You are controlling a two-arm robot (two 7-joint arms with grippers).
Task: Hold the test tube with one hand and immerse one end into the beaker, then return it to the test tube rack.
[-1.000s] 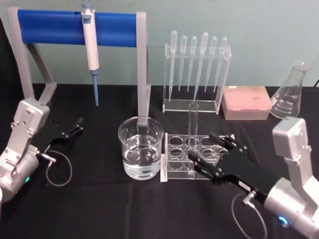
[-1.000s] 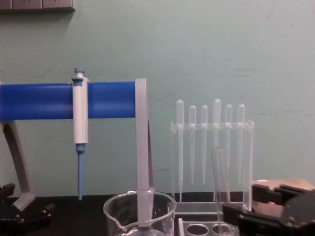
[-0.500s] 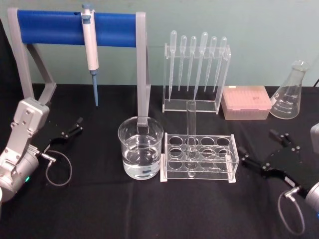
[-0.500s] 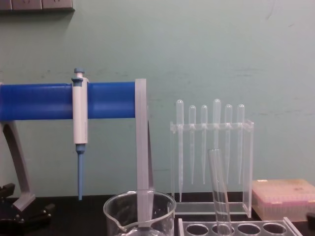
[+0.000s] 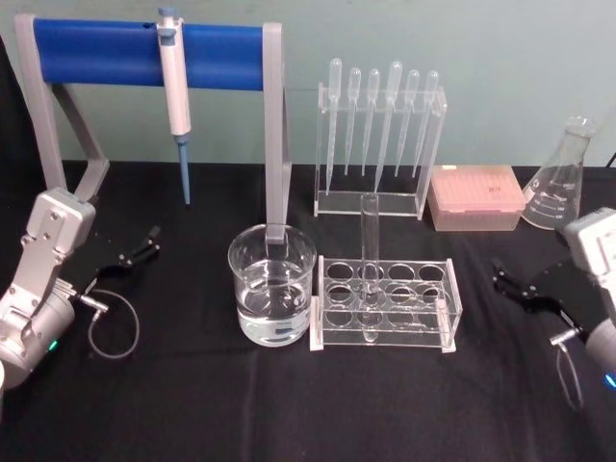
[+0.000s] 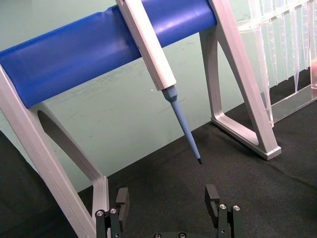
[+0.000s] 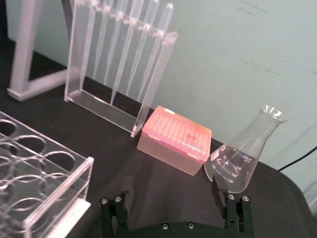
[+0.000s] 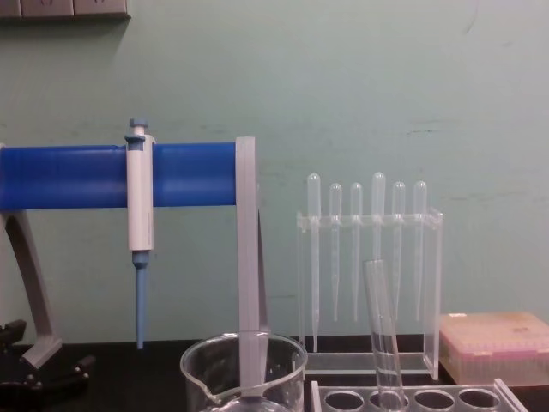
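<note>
Standing in the clear rack point(image 5: 385, 300) at centre frame of the head view, the test tube point(image 5: 369, 252) leans slightly, its rounded end down in a hole of the front-left part of the rack, open rim up. Nothing grips it. In the chest view the test tube point(image 8: 382, 330) rises from the rack at lower right of centre, tilted a little.

The beaker point(image 5: 271, 285) sits just left of the rack, partly filled with clear liquid, spout to the left in the chest view point(image 8: 244, 371).

Right tool point(image 5: 527, 286) rests low at the right edge of the head view, well apart from the rack, fingers spread wide and empty. The right wrist view shows both fingers point(image 7: 221, 197) apart, with the flask point(image 7: 243, 157) and pink tip box point(image 7: 174, 139) beyond.

Left tool point(image 5: 137, 252) is parked at the left of the frame on the black surface point(image 5: 192, 395), spread wide, holding nothing; its fingers point(image 6: 213, 196) point toward the blue-barred stand point(image 5: 149, 43) and hanging pipettor point(image 5: 176, 91).

Pipette holder point(image 5: 380, 144) stands behind the rack.
</note>
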